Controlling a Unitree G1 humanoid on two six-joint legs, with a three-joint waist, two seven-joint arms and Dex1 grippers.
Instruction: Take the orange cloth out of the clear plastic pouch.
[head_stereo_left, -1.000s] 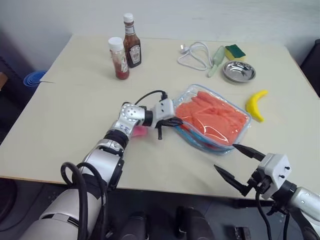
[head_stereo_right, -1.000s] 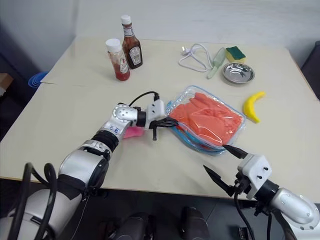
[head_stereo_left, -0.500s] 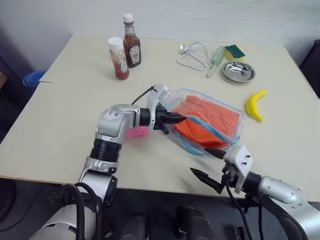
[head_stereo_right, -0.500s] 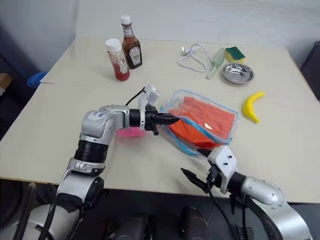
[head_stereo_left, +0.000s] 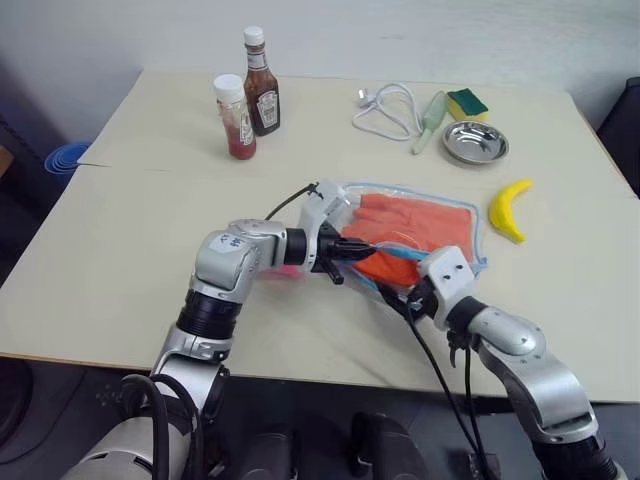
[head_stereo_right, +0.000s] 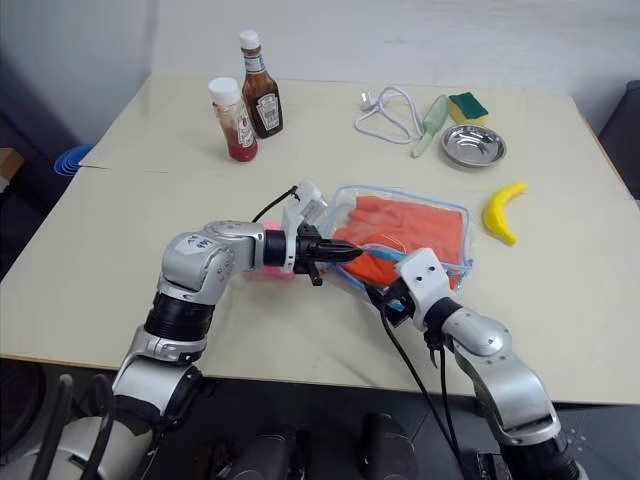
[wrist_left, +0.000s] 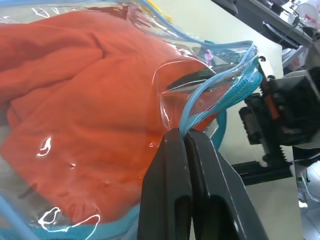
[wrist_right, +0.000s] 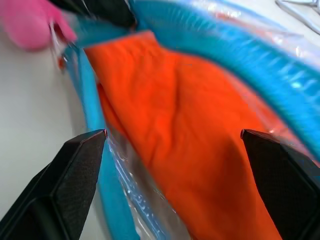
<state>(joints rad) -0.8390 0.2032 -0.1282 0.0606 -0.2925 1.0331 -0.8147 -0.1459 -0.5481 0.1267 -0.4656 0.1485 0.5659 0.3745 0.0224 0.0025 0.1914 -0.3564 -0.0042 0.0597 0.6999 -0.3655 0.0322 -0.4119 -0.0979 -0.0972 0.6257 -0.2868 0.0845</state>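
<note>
Two grippers meet at the near edge of the clear plastic pouch (head_stereo_left: 420, 235), which lies mid-table with the orange cloth (head_stereo_left: 415, 225) inside it. The left gripper (wrist_left: 186, 142) is clamped together on the pouch's light blue edging (lifting that lip so the mouth gapes). The right gripper (wrist_right: 172, 140) has its fingers (wrist_right: 75, 165) spread wide before the opening, the cloth between them. A pink object lies to the left; a banana (head_stereo_left: 508, 208) sits just beyond the pouch's right edge.
</note>
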